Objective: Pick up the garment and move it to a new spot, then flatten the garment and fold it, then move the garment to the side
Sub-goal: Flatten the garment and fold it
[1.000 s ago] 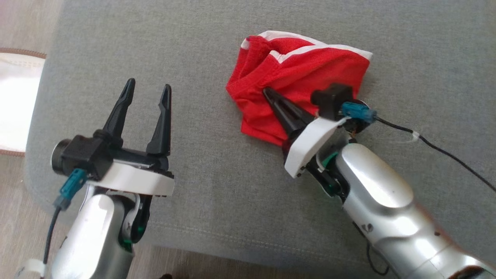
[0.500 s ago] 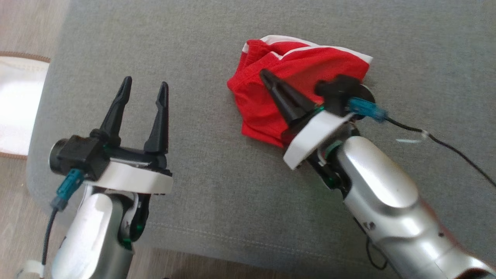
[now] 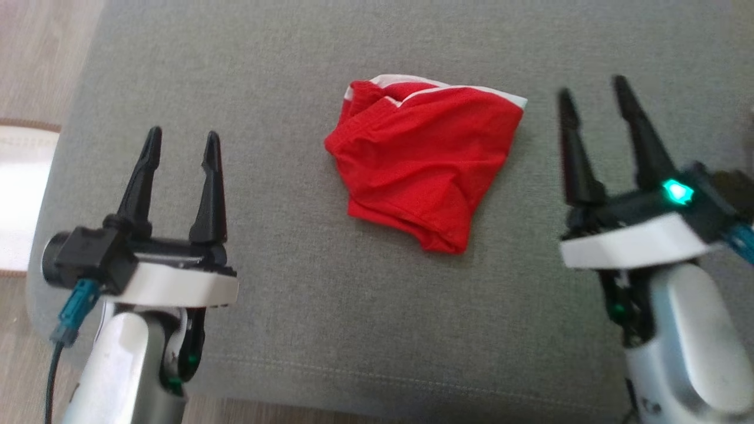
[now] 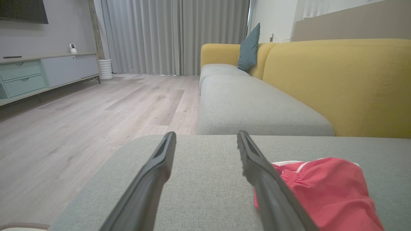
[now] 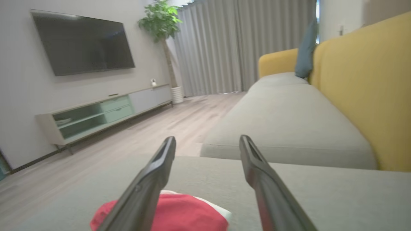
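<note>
The garment (image 3: 421, 162) is a red piece with white trim, lying folded in a compact bundle on the grey cushion (image 3: 330, 306). It also appears at the lower right of the left wrist view as the garment (image 4: 324, 192), and low in the right wrist view as the garment (image 5: 179, 213). My left gripper (image 3: 181, 136) stands open to the garment's left, nothing between its fingers. To the garment's right my right gripper (image 3: 592, 94) is open and apart from the cloth.
The cushion's left edge drops to wood floor (image 3: 35, 70), where a pale rug (image 3: 20, 194) lies. A yellow sofa back (image 4: 337, 80) with further grey seats (image 4: 257, 109) runs ahead. A TV cabinet (image 5: 96, 112) stands across the room.
My right gripper has let go of the garment, opened, and pulled back to the right. The garment lies free on the cushion. The head view has shifted slightly.
</note>
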`<state>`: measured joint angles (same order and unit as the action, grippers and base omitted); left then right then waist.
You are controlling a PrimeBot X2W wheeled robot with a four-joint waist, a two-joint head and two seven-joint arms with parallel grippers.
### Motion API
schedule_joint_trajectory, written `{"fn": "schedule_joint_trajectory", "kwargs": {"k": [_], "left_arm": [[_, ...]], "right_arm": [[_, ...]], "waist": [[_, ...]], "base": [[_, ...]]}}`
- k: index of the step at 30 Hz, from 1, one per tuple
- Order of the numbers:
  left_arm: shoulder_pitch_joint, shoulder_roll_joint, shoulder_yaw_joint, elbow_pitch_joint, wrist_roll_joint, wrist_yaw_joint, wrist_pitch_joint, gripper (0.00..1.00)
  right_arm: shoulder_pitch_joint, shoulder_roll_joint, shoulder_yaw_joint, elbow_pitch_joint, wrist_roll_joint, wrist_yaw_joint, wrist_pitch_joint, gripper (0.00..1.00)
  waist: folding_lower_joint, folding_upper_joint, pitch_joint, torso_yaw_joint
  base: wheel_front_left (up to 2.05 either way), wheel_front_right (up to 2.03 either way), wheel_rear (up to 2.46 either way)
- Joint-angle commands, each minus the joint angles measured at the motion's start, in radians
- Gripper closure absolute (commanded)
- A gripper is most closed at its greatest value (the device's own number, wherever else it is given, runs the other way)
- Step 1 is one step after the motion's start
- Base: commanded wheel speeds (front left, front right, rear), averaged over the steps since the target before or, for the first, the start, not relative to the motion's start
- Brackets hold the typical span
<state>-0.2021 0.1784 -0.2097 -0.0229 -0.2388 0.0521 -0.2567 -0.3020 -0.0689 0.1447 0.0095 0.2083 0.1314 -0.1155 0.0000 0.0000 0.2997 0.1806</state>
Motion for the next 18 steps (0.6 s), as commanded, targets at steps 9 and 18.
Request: {"fn": "schedule_joint_trajectory", "kwargs": {"k": [9,18], "left_arm": [[0.045,0.036,0.043,-0.006,0.028,-0.036,-0.005,0.00],[0.099,0.055,0.022,0.016,0.035,-0.038,0.015,0.00]], "right_arm": [[0.224,0.019,-0.101,-0.241,-0.037,-0.001,0.077,0.00],[0.372,0.019,-0.155,-0.293,-0.047,-0.001,0.112,0.00]], "waist": [[0.0000,0.0000,-0.074,-0.054],[0.0000,0.0000,-0.148,-0.096]], "base": [[0.00,0.00,0.00],[0.00,0.00,0.00]]}}
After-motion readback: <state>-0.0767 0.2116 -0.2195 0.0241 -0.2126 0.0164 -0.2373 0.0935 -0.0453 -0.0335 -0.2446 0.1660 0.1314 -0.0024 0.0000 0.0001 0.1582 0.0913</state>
